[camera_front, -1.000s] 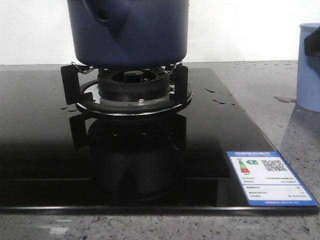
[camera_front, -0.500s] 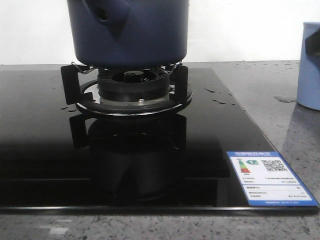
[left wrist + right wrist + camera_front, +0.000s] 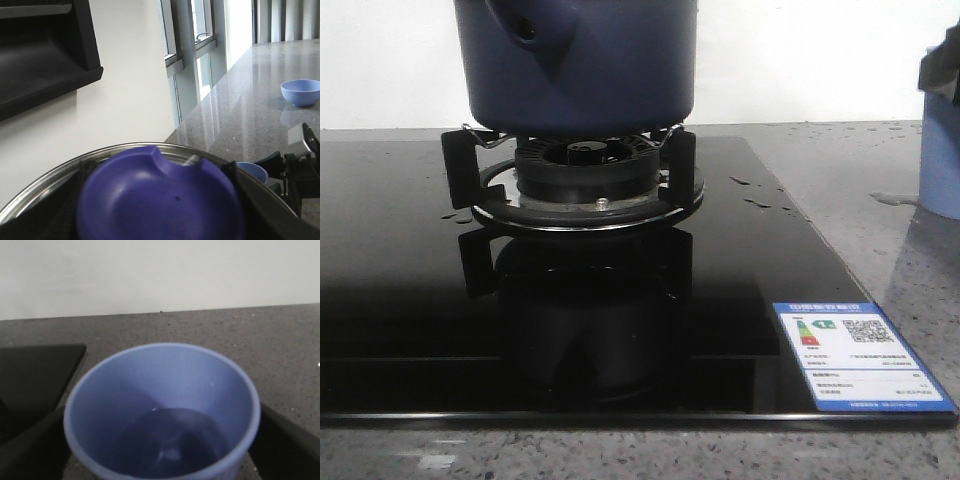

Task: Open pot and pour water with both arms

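The dark navy-blue pot [image 3: 578, 70] stands on the gas burner [image 3: 585, 175], its side stub [image 3: 525, 30] facing the camera. In the left wrist view my left gripper [image 3: 155, 200] is shut on the purple-blue lid knob [image 3: 160, 200], with the lid's steel rim [image 3: 45, 180] around it. My right gripper [image 3: 162, 410] straddles the pale blue cup [image 3: 162, 415], one finger on each side, close to its wall, jaws open. The cup holds some water and stands on the counter at the right edge of the front view [image 3: 942, 170], with the gripper [image 3: 942, 60] at its top.
The black glass hob [image 3: 420, 300] carries a blue energy label [image 3: 860, 355] at its front right corner. Water drops [image 3: 760, 200] lie on the hob and grey counter [image 3: 880, 180]. A blue bowl [image 3: 300, 92] sits further along the counter. A white wall is behind.
My right gripper has come further in over the cup's top at the right edge. The cup has shifted slightly to the right. The pot has not moved.
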Robot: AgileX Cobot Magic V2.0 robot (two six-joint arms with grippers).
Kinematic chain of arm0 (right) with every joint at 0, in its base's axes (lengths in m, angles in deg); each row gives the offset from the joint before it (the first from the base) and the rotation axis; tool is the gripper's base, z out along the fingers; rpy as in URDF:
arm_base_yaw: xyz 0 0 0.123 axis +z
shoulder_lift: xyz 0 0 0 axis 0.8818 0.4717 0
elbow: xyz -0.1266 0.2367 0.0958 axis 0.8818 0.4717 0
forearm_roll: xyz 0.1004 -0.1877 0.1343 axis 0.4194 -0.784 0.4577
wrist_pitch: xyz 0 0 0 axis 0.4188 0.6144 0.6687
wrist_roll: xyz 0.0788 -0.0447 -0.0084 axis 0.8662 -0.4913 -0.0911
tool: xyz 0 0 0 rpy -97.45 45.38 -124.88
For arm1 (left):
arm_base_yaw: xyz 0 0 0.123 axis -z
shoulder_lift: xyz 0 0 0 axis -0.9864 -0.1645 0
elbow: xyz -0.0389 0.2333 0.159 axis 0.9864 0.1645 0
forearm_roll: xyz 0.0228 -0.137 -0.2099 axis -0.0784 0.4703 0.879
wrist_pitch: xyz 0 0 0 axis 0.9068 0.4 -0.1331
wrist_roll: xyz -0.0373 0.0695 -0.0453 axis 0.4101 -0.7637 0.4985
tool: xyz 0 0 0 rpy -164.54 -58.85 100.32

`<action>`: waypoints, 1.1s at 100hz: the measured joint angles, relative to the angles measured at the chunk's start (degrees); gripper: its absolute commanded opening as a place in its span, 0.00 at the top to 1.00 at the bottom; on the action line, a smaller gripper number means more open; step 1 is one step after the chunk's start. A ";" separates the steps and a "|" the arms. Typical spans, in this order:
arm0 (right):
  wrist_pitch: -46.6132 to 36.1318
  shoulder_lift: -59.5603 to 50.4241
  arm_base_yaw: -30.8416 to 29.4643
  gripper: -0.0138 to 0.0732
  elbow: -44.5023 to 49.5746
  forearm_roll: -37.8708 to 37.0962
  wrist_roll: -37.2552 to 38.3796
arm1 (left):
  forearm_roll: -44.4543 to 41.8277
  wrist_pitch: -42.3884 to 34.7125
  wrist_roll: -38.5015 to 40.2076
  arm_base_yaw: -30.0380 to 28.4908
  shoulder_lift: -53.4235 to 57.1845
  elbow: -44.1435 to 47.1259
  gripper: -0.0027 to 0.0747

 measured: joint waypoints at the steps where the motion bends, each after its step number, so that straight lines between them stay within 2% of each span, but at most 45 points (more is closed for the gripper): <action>1: 0.00 0.15 0.00 0.15 0.00 -0.04 0.14 | 0.00 0.13 0.00 0.00 0.00 0.00 0.64; 34: -3.25 6.50 0.00 0.15 0.00 -5.94 2.05 | 0.00 0.34 0.00 0.00 0.00 0.00 0.64; 80: -11.85 11.26 0.00 0.15 0.00 -6.81 3.23 | 0.00 0.38 0.00 0.00 0.00 0.00 0.64; 90: -11.99 11.77 0.00 0.22 0.00 -7.51 4.30 | 0.00 0.47 0.00 0.00 0.00 0.00 0.64; 110: -12.14 12.11 0.00 0.46 0.00 -10.40 5.76 | 0.00 0.47 0.00 0.00 0.00 0.00 0.64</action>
